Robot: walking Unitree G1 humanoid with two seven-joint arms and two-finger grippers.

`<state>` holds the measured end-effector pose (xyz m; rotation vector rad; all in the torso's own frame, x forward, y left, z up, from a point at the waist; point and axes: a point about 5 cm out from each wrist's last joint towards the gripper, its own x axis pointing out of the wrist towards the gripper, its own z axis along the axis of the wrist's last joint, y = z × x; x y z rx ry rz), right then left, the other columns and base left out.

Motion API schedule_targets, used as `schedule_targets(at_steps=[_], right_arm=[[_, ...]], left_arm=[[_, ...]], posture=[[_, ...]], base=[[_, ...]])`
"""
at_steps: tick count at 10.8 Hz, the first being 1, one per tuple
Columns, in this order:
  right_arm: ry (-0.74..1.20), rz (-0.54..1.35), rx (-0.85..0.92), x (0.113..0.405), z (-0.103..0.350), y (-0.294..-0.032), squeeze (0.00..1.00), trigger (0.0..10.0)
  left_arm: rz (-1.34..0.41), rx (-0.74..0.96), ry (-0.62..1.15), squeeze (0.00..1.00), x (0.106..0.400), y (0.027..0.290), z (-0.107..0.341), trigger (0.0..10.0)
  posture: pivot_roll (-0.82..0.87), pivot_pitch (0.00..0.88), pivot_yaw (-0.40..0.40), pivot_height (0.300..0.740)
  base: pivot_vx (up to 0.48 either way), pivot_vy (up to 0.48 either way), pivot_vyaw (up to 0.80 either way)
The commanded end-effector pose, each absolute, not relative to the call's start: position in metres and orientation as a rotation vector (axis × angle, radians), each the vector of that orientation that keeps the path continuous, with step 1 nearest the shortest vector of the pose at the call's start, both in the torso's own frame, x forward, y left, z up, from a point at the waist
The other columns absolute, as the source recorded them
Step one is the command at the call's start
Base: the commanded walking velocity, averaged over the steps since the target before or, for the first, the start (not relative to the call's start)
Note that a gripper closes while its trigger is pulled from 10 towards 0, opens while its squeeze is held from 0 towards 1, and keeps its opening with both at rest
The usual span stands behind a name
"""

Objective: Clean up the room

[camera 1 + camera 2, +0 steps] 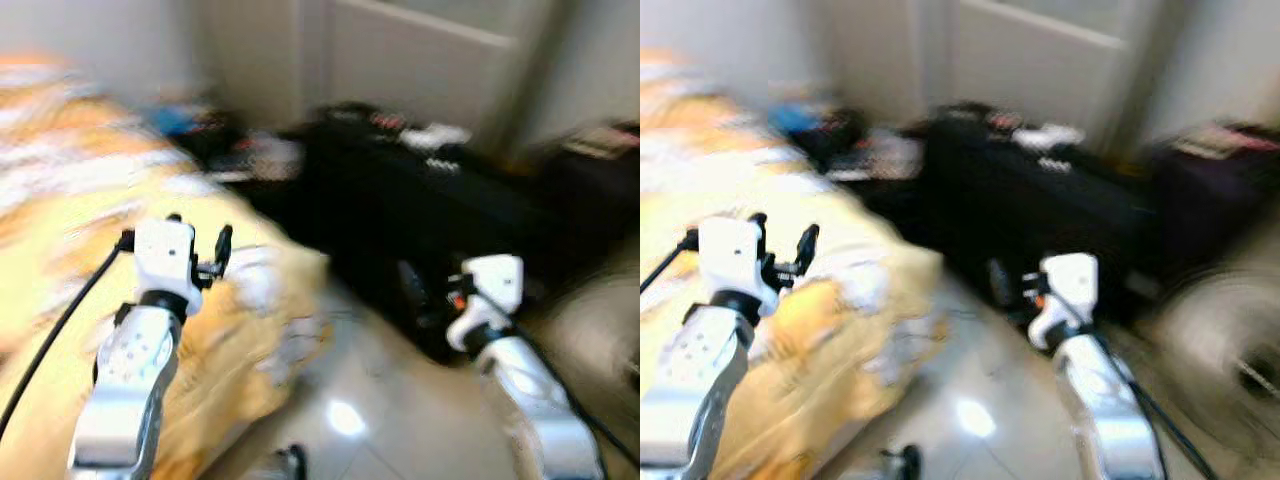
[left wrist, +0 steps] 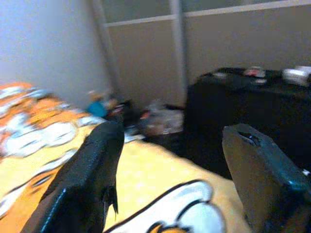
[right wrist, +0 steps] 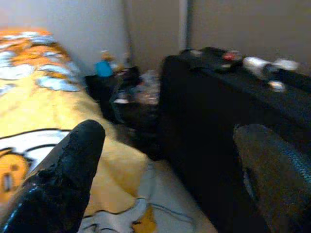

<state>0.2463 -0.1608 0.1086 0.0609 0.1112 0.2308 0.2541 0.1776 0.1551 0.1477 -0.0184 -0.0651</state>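
While both head views are smeared by blur, robot appears mid-turn or walking, so positions are approx. Left gripper (image 1: 198, 243) is raised over the bed (image 1: 60, 200), fingers (image 2: 92, 165) spread wide, nothing held. Right gripper (image 3: 170, 170) hangs near the black cabinet (image 1: 420, 210), fingers well apart, also empty. Clutter to tidy sits in the far corner pile (image 1: 225, 150) between bed and cabinet, plus small items on the cabinet top (image 3: 257, 65); types not legible. Risks: right arm clipping the cabinet edge if the turn tightens; feet catching the blanket hem (image 1: 290, 340) draped to the floor (image 1: 350, 420); a fan (image 1: 1220, 340) near the right side could be struck. Blur may spoil any grasp attempted now.
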Motion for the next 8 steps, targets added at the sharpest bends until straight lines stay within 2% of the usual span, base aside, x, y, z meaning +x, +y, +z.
schedule_targets(at_steps=[1,2,3,5,8], right_arm=[[0.101,0.229,0.098,0.247,0.115,-0.161,0.00,10.0],[0.105,0.195,0.125,0.247,0.116,-0.166,0.00,10.0],[0.109,0.213,0.163,0.248,0.117,-0.166,0.00,10.0],[0.139,0.252,0.171,0.244,0.115,-0.162,0.00,10.0],[0.172,0.289,0.141,0.243,0.111,-0.157,0.00,10.0]], left_arm=[[-0.039,0.143,-0.005,0.00,0.257,0.180,0.155,10.0],[0.008,0.175,0.005,0.00,0.259,0.182,0.154,10.0],[-0.037,0.151,0.034,0.00,0.259,0.178,0.151,10.0],[-0.068,0.197,0.030,0.00,0.253,0.174,0.148,10.0],[-0.064,0.158,0.096,0.00,0.247,0.171,0.141,10.0]], posture=[[-0.02,0.000,0.038,0.740],[-0.01,0.000,0.034,0.740],[-0.01,0.000,0.029,0.740],[0.00,0.000,0.009,0.740],[0.01,0.000,-0.011,0.740]], base=[[0.000,0.000,0.80],[0.000,0.000,0.80],[0.000,0.000,0.80],[0.000,0.000,0.80],[0.000,0.000,0.80]])
